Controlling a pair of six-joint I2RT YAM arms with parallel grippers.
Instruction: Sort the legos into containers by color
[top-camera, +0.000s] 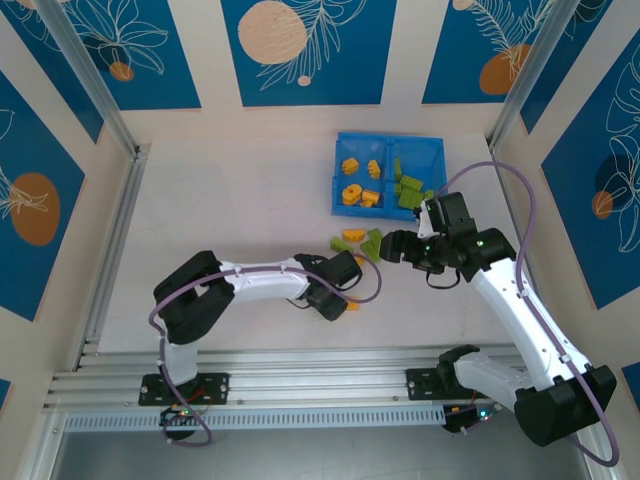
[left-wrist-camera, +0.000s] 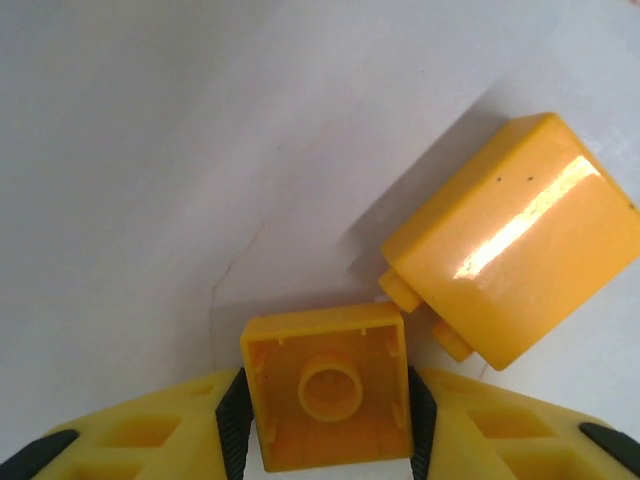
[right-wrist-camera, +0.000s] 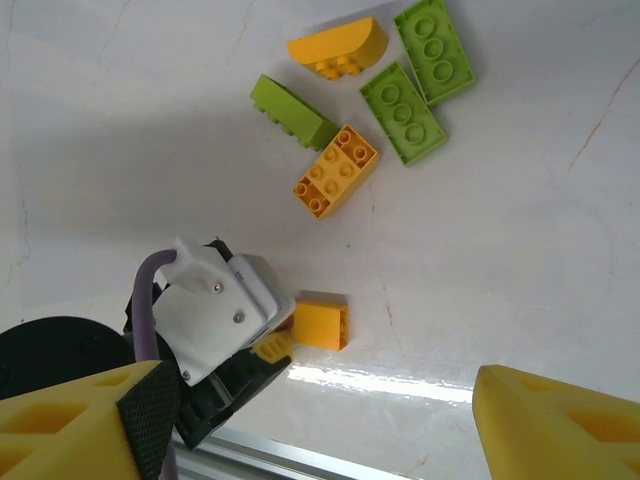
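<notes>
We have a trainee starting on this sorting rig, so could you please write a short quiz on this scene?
1. Fill in: in the top view, the tray's left compartment holds ___ bricks.
2. Choose: the left gripper is closed on: A an orange brick; B the tray's rim; C nothing.
3. True or false: the right gripper is shut.

Key: 1 orange; 2 A; 3 false, its fingers stand wide apart.
</notes>
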